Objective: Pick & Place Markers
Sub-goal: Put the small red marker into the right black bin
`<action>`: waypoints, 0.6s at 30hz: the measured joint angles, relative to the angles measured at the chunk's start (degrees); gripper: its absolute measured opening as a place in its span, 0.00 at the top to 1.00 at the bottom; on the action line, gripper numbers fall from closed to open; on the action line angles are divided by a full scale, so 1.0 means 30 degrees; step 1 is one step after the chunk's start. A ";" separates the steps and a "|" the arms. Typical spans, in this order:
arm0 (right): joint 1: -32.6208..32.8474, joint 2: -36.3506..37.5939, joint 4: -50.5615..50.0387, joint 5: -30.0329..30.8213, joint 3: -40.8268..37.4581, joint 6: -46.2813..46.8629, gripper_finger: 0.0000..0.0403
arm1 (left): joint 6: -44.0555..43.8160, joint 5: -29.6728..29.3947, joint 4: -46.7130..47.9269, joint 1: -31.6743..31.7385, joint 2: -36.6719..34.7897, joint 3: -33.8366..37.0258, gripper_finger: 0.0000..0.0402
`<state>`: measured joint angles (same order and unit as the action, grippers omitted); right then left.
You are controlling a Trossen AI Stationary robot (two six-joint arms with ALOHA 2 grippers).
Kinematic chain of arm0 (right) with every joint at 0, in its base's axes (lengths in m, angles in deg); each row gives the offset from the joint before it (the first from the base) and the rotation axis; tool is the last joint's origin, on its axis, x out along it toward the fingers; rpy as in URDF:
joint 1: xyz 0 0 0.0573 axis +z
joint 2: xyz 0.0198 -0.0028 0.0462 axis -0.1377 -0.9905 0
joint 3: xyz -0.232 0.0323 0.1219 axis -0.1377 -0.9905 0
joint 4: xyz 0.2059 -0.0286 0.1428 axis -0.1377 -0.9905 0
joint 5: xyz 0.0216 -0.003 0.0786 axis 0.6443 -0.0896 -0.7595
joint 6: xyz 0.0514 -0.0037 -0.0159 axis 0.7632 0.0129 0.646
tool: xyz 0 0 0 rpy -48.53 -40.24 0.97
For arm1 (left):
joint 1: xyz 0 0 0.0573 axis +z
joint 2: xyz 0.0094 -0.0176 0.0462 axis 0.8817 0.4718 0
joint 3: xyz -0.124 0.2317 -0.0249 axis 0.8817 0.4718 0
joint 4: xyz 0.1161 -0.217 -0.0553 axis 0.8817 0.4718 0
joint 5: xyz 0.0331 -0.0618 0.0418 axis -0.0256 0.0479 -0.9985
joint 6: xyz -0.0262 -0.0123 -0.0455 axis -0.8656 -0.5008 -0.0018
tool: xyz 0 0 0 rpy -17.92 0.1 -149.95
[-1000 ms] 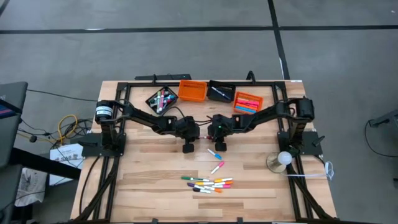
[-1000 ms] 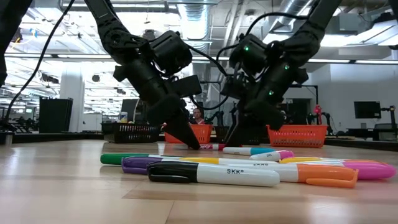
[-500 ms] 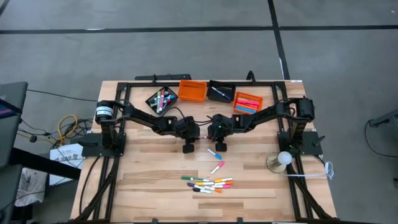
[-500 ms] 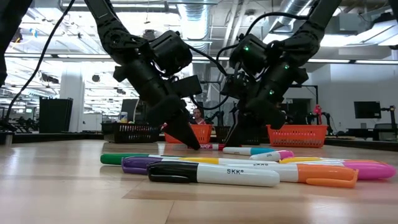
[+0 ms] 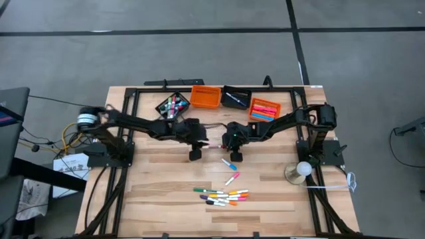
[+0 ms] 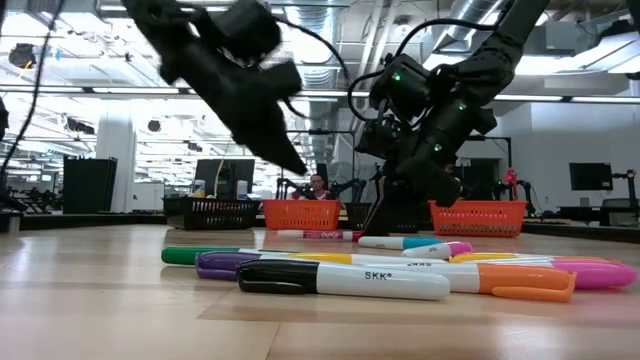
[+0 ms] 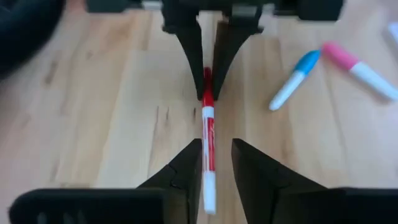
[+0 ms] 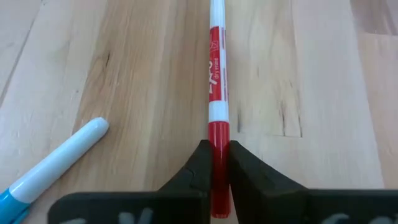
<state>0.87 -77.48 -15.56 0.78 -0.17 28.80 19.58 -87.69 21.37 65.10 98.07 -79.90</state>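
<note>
Right gripper [image 8: 214, 163] pinches red marker [image 8: 216, 81]; left gripper [image 7: 214, 163] is raised above it, parted.

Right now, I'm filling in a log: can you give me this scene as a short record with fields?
Right gripper: shut on one end of the red marker
Left gripper: open, fingers raised above that marker, not gripping
Loose markers: clustered near the table front
Bins: four along the back
</note>
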 joint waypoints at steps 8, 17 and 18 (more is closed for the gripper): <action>-0.0060 0.2259 -0.2093 0.2132 -0.0073 0.0569 0.95 | -0.2217 -0.0116 -0.2878 -0.0371 -0.5403 0.5373 0.78; -0.2231 0.6470 -0.4583 0.6503 -0.0036 0.0461 0.94 | -0.3268 -0.1203 -0.7877 -0.0437 -0.6878 0.8892 0.78; -0.2747 0.6884 -0.4683 0.6946 -0.0030 0.0303 0.94 | -0.3267 -0.1254 -0.8112 -0.0437 -0.6735 0.8886 0.78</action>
<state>-7.37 -56.82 -29.61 21.62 -0.26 29.71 9.77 -91.45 -2.96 63.79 77.87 -53.24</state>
